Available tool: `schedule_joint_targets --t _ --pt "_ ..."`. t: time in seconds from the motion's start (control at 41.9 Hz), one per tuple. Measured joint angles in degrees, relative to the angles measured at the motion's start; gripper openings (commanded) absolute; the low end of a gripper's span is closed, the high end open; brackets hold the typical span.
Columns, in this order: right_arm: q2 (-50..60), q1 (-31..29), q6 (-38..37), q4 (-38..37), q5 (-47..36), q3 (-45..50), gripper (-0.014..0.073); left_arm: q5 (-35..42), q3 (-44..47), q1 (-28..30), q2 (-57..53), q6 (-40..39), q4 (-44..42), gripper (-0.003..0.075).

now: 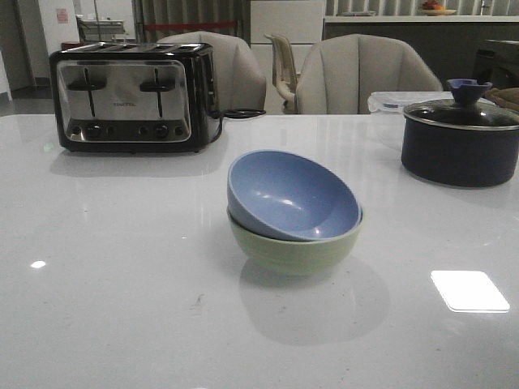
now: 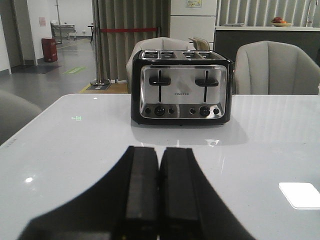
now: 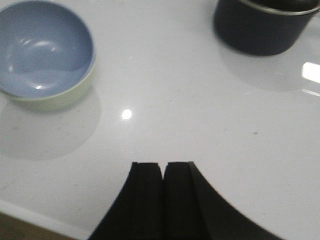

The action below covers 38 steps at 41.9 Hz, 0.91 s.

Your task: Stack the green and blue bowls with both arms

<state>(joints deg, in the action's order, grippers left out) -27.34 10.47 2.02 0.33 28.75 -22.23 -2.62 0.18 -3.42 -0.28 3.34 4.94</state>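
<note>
The dusty blue bowl (image 1: 296,197) sits tilted inside the pale green bowl (image 1: 296,253) at the middle of the white table. Both also show in the right wrist view, the blue bowl (image 3: 42,47) nested in the green bowl (image 3: 62,97). No arm or gripper shows in the front view. My left gripper (image 2: 160,150) is shut and empty over the bare table, facing the toaster. My right gripper (image 3: 163,165) is shut and empty near the table's front edge, apart from the bowls.
A silver and black toaster (image 1: 130,97) stands at the back left and shows in the left wrist view (image 2: 181,87). A dark lidded pot (image 1: 461,138) stands at the back right and shows in the right wrist view (image 3: 260,27). Grey chairs (image 1: 365,73) stand behind the table.
</note>
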Motion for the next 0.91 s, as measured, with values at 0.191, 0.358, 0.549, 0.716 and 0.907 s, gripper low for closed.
schedule_joint_targets --t 0.191,0.358,0.549,0.716,0.907 --pt "16.2 -9.3 0.0 0.0 -10.1 12.7 0.0034 0.0 0.0 0.0 0.0 0.0 0.0 0.0102" --pt "25.9 -12.1 0.0 0.0 -17.5 21.4 0.0034 0.0 0.0 0.0 0.0 0.0 0.0 0.0102" --pt "27.9 -12.1 0.0 0.9 -22.7 23.8 0.0034 0.0 0.0 0.0 0.0 0.0 0.0 0.0102" --pt "27.9 -12.0 0.0 1.6 -24.3 23.8 0.0034 0.1 0.0 0.0 0.0 0.0 0.0 0.0102" --pt "27.9 -11.6 0.0 1.7 -25.2 23.8 0.0034 0.1 0.0 0.0 0.0 0.0 0.0 0.0102"
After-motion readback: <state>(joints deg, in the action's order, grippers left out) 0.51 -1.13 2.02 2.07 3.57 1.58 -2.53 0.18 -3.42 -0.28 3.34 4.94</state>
